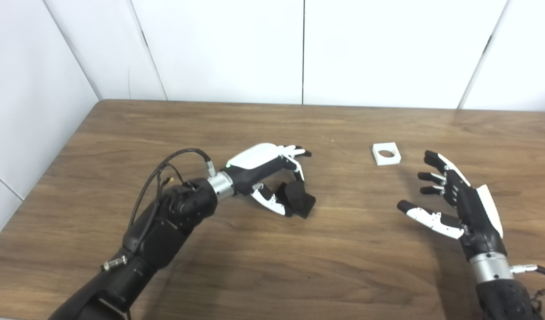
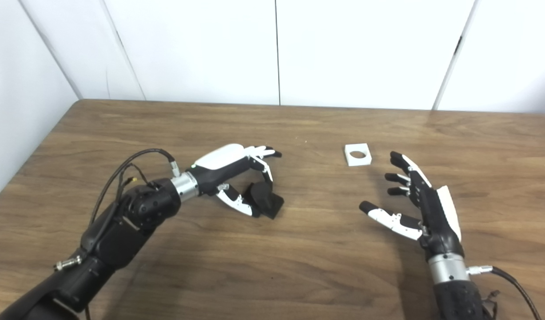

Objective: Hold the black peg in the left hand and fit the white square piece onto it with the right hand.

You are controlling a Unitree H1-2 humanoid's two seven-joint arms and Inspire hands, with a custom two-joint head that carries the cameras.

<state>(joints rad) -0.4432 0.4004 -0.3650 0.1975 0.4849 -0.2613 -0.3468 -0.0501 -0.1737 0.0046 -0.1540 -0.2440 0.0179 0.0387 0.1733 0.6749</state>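
Right hand [image 1: 459, 204] hovering over table [image 1: 299, 258] near front right, fingers spread wide, holding nothing. Left hand [image 1: 268, 171] curling loosely around black peg [image 1: 299, 198], peg resting on table; firm grip unclear. White square piece [image 1: 386, 154] lying farther back, apart from right fingertips.

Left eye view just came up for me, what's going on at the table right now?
The left hand is down at the black peg, which sits on the wooden table, fingers curled over it and thumb beside it; whether it grips the peg yet is unclear. The white square piece lies flat on the table, hole up, untouched. The right hand is open, fingers spread, just short of that piece. Nothing is fitted yet.
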